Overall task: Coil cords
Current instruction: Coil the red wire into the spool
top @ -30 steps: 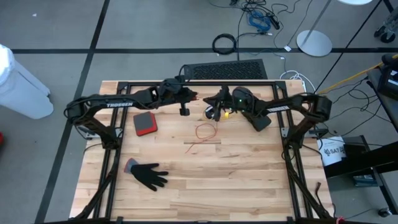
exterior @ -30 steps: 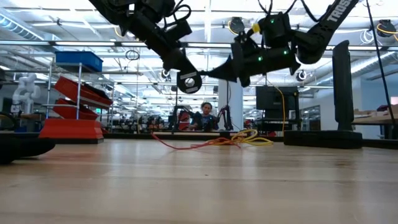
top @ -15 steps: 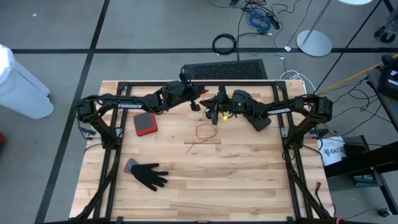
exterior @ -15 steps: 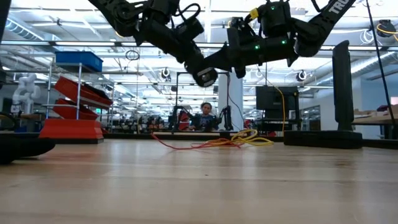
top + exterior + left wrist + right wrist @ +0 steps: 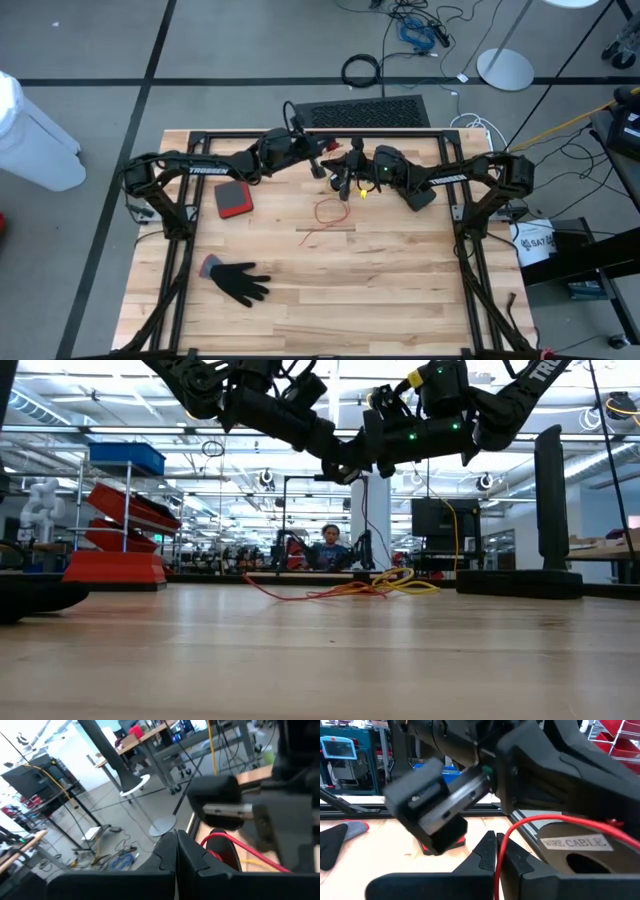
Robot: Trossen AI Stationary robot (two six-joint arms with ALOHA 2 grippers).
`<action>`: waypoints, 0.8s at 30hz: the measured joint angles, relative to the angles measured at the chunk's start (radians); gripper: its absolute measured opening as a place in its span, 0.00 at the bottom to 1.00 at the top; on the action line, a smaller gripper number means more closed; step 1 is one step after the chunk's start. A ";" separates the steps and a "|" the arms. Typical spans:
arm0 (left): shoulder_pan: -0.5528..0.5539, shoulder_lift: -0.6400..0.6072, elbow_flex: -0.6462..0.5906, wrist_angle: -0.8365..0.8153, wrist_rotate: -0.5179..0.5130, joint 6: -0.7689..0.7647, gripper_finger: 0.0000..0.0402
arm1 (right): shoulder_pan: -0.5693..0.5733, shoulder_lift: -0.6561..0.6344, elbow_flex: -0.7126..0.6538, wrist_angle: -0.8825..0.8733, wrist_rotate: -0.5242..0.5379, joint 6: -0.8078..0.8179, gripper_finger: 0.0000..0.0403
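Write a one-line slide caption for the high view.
Both arms meet above the far middle of the wooden table, left pincer and right pincer shut, red cord loose below, black glove nearer.

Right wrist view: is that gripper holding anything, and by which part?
The right gripper is shut on a thin red-orange cord, pinched between its fingertips somewhere along its length. Neither cord end shows, so the exact spot cannot be told.

A wooden table (image 5: 380,290) carries a black glove (image 5: 240,281), a red-edged pad (image 5: 233,199) and a thin red cord (image 5: 327,213).
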 joint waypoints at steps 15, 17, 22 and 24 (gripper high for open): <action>-0.040 0.000 0.000 0.074 -0.014 -0.063 0.00 | -0.002 0.121 0.000 0.141 0.050 0.024 0.00; -0.049 0.000 0.000 0.085 -0.048 -0.064 0.00 | -0.002 0.129 0.000 0.184 0.054 0.024 0.00; -0.051 0.000 0.000 0.141 -0.072 -0.064 0.00 | 0.000 0.150 0.000 0.244 0.081 0.024 0.00; -0.053 0.000 0.000 0.146 -0.074 -0.065 0.00 | 0.000 0.154 0.000 0.245 0.082 0.024 0.00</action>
